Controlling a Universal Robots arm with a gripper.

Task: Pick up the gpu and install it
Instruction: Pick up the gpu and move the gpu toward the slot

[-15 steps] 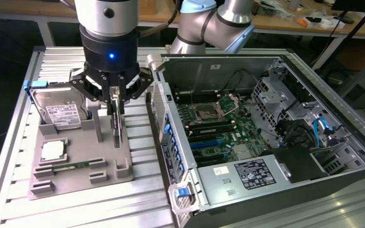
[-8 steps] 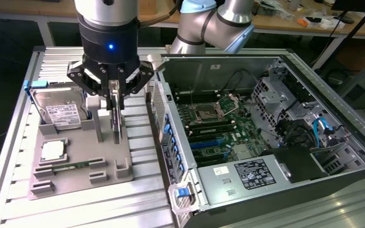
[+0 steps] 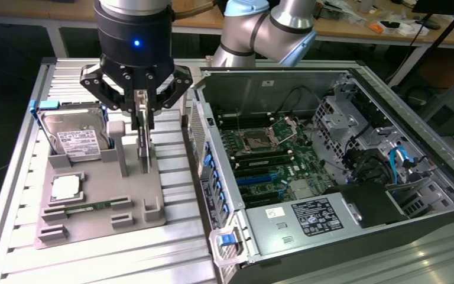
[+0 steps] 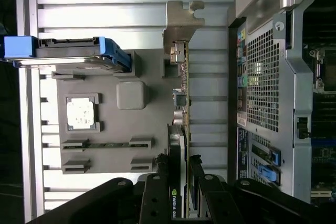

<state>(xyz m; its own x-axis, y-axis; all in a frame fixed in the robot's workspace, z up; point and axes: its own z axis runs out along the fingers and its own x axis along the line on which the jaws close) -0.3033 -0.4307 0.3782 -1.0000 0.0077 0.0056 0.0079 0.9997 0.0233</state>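
The gripper (image 3: 142, 107) is clamped on the gpu (image 3: 143, 145), upright at the gray tray (image 3: 93, 222); the computer case (image 3: 306, 77) beside the tray awaits it.

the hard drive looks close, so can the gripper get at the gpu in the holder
Looks like yes: the gripper sits over the gpu, closed on both faces of the upright card. The hard drive stands apart in the grey holder, with a grey post between them.
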